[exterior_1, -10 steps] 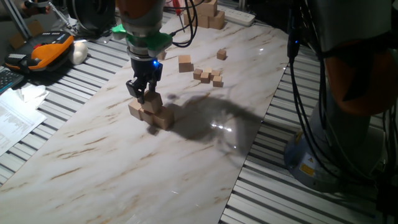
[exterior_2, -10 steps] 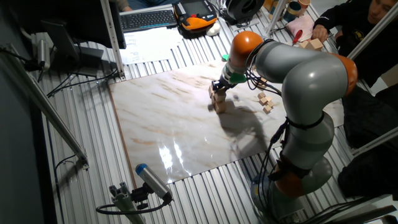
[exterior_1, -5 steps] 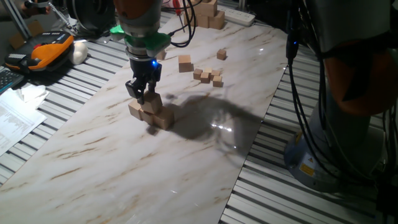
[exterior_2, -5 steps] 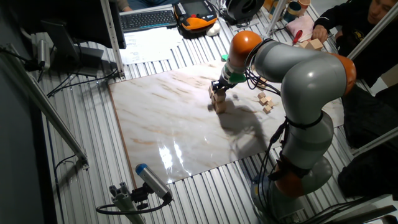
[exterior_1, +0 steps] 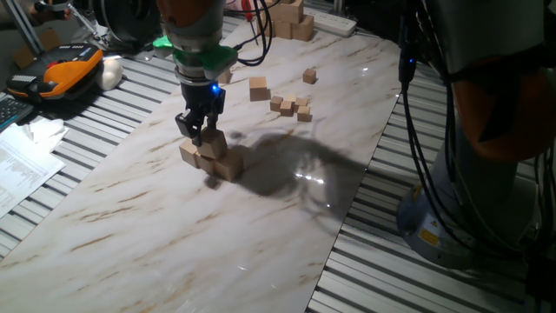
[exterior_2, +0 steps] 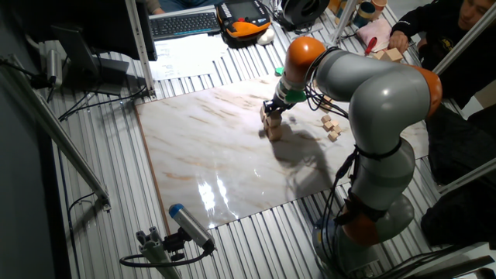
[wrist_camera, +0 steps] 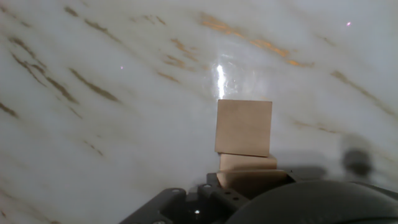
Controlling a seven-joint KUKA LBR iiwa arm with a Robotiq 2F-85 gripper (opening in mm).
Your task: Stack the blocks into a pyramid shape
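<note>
Three tan blocks form a row on the marble board (exterior_1: 130, 226): a left block (exterior_1: 188, 154), a middle one (exterior_1: 208, 161) and a right one (exterior_1: 229, 168). One more block (exterior_1: 215, 142) rests on top of the row. My gripper (exterior_1: 197, 132) points straight down at that upper block, its fingertips at second-layer height. The upper block shows between the dark fingers. The other fixed view shows the stack (exterior_2: 272, 129) under the gripper (exterior_2: 271, 111). In the hand view, a block (wrist_camera: 244, 127) lies on the marble, with nearer ones (wrist_camera: 249, 163) just under the hand.
Loose wooden cubes lie further back: a larger one (exterior_1: 258, 88), a lone cube (exterior_1: 310, 76) and a cluster of small ones (exterior_1: 292, 107). A pile of pale blocks (exterior_1: 291, 22) sits at the far edge. Cables and metal slats surround the board.
</note>
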